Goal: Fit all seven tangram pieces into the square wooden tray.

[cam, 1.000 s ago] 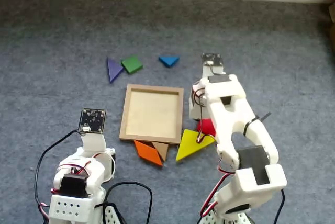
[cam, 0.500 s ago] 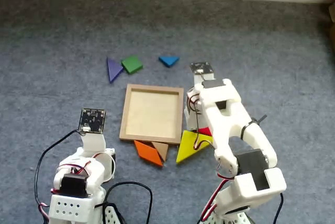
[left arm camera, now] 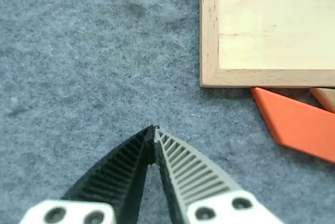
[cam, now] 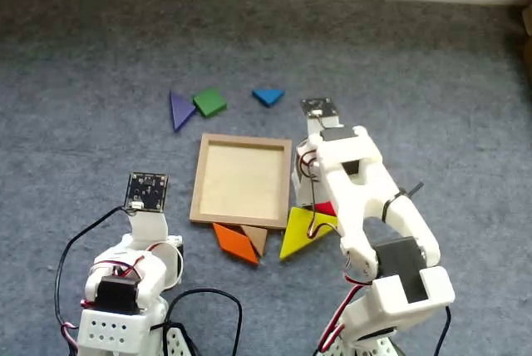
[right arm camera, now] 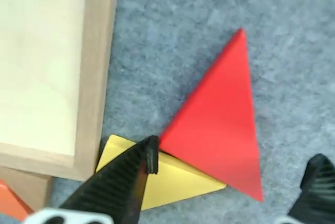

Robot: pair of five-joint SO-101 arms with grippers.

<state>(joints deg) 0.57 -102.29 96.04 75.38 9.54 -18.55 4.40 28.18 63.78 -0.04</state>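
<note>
Our right claw point(right arm camera: 233, 164) is released. Its two black fingers stand wide apart on either side of the red triangle point(right arm camera: 220, 124), one tip at the edge where red meets the yellow triangle point(right arm camera: 167, 179), the other out past the red piece's far corner. We read that spread as deliberate: the jaws are set to close across the triangle's width, and nothing is between them in a grip yet. The red piece lies flat on the grey carpet point(cam: 100, 56), just beside the wooden tray point(right arm camera: 97, 67), and seems to rest partly over the yellow one. A pinch here may therefore drag the yellow triangle along.

Our left claw point(left arm camera: 154, 132) is clenched on nothing, its tips meeting above bare carpet near a corner of the tray. We judge it parked clear so the working arm has room. Close by, the orange parallelogram point(left arm camera: 296, 122) lies against the tray's near rim, with the tan triangle point(cam: 256, 239) tucked beside it.

Beyond the tray's far side, well apart from both arms, sit the purple triangle point(cam: 179, 109), the green square point(cam: 209, 102) touching it, and the blue triangle point(cam: 268, 96). None of the seven pieces is in the tray, so we count the task as barely begun.
</note>
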